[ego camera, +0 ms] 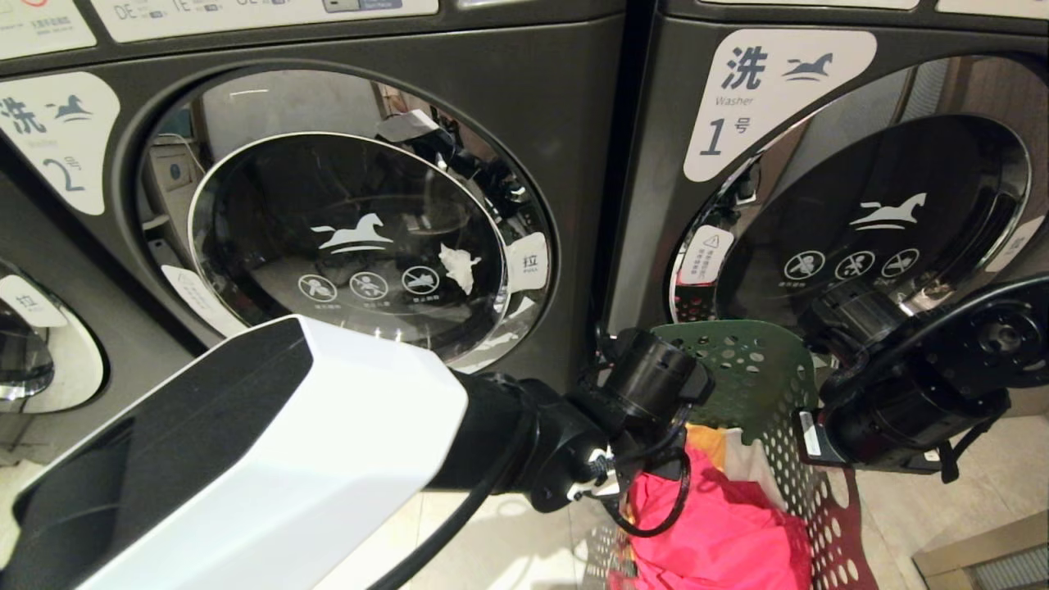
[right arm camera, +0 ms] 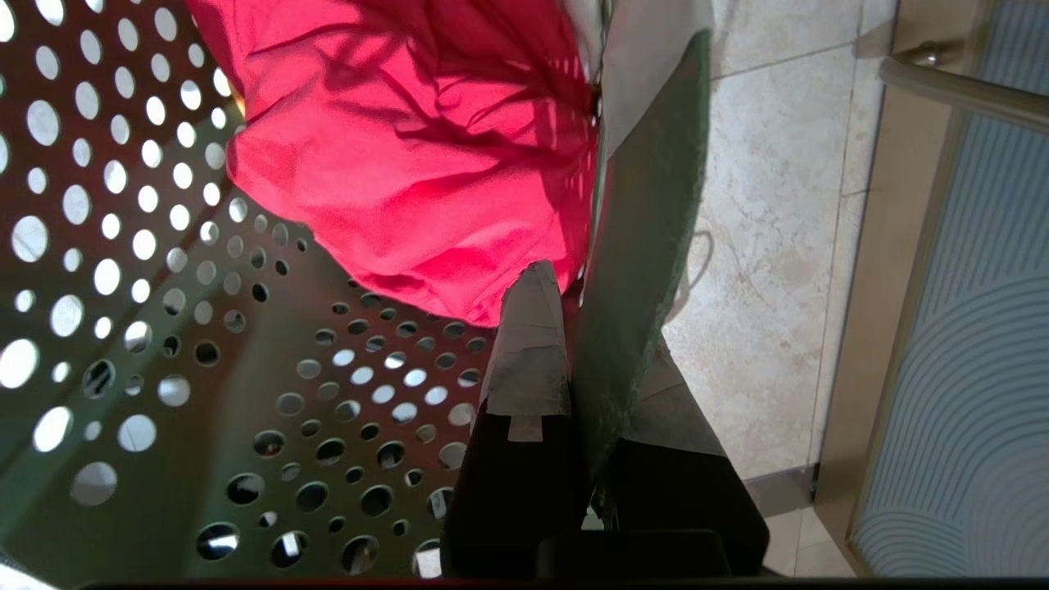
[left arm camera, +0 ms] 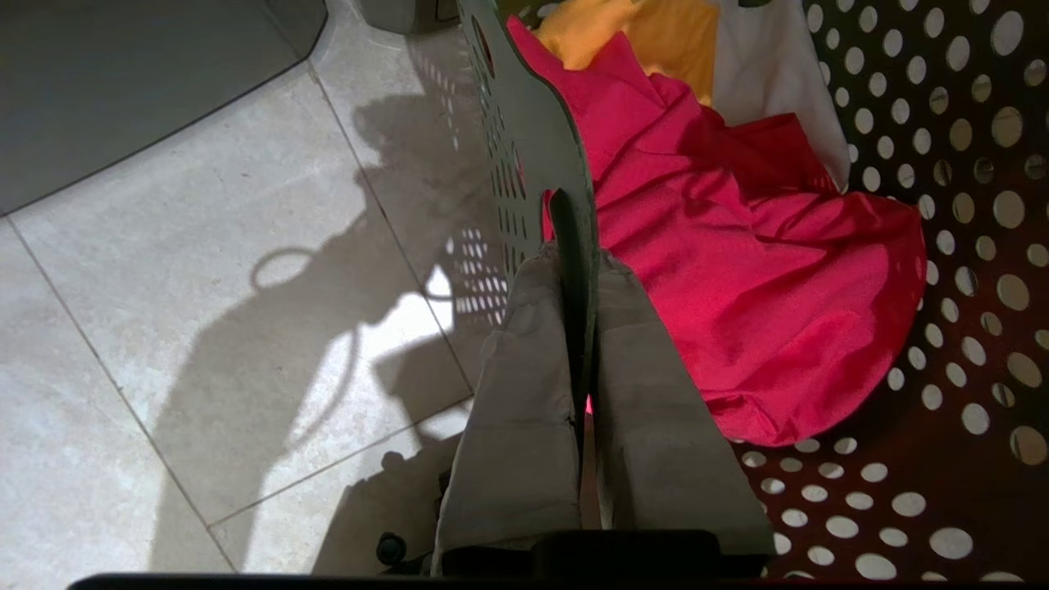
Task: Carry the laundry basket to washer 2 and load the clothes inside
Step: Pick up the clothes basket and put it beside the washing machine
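The green plastic laundry basket (ego camera: 758, 385), its sides full of round holes, hangs between both arms just in front of the dark grey front-loading washer labelled 1 (ego camera: 828, 164), above the pale tiled floor (left arm camera: 205, 328). The left claw (left arm camera: 574, 270) is clamped narrow on the basket's left wall; the right claw (right arm camera: 590, 328) pinches the right wall the same way. Inside lie the clothes: a bright pink-red garment (left arm camera: 737, 270) on top, an orange-yellow one (left arm camera: 656, 37) and a white one (left arm camera: 770, 82) at the basket's far end. The dark grey washer labelled 2 (ego camera: 344, 238), chrome-ringed door shut, stands to the left.
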